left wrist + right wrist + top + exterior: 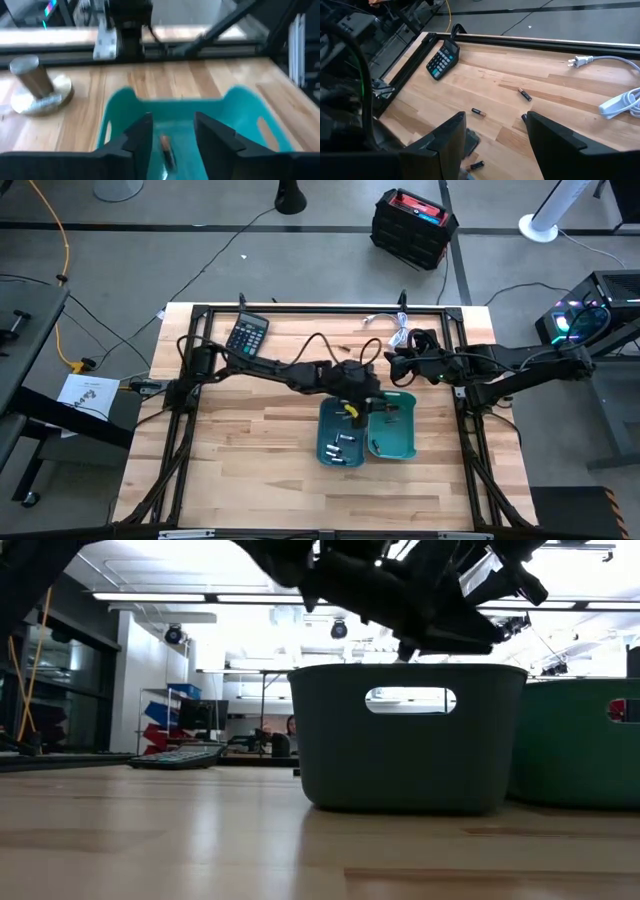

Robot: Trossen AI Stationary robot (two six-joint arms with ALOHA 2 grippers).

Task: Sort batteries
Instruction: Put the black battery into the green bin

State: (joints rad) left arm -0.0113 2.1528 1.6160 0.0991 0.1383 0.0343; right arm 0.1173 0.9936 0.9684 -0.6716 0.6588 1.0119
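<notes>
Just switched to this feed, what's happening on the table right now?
The robot is sorting small cylindrical batteries into two bins standing side by side, a blue-teal plastic bin and a green plastic bin. The left gripper hangs open over a bin, with one battery lying below between its fingers. Several batteries already lie in the blue-teal bin. The right gripper is open above the bare wood, where a few loose batteries remain near the black calculator.
</notes>
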